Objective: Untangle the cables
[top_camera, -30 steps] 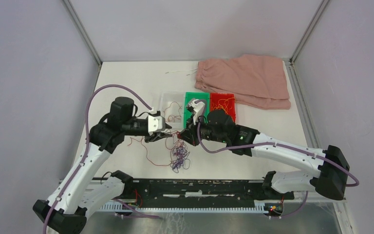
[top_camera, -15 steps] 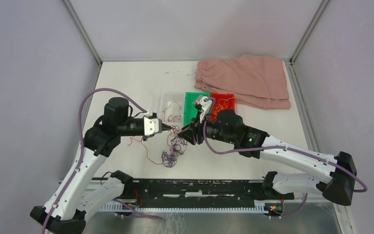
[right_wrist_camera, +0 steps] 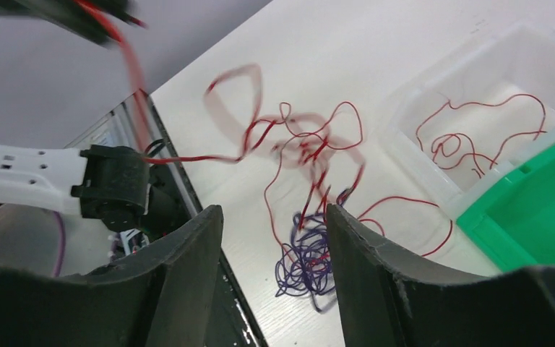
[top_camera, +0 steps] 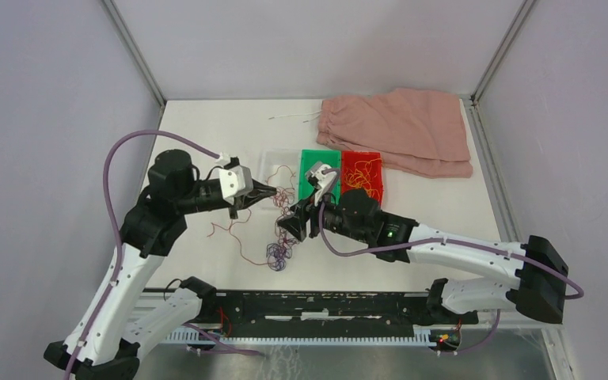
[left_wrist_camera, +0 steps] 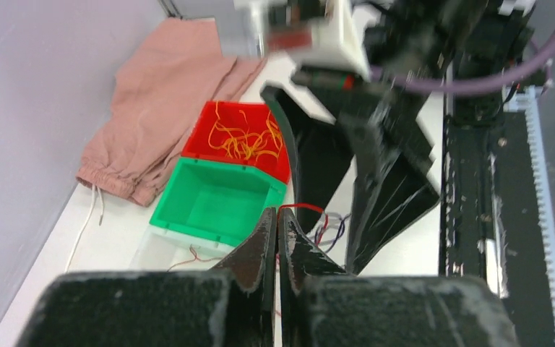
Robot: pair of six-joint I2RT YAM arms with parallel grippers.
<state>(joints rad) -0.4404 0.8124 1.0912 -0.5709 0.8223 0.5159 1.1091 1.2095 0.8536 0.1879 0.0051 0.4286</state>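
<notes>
While in left pincer, red cable

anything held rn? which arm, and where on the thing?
Left gripper: jaws shut on a red cable, pinched at their very tips; end or mid-strand can't be told. Right gripper: jaws open, nothing held.

Cables: were red strands with a dark purple clump.
Wires: were yellow-orange.
Red bin: was solid bright red.
Green bin: was solid bright green.
Clear bin: was colourless and see-through.
Cloth: was plain dusty pink.
Drawstring: was white.
Table: was off-white.
Arms: were white with black joints.
Hoses: were dull purple.
</notes>
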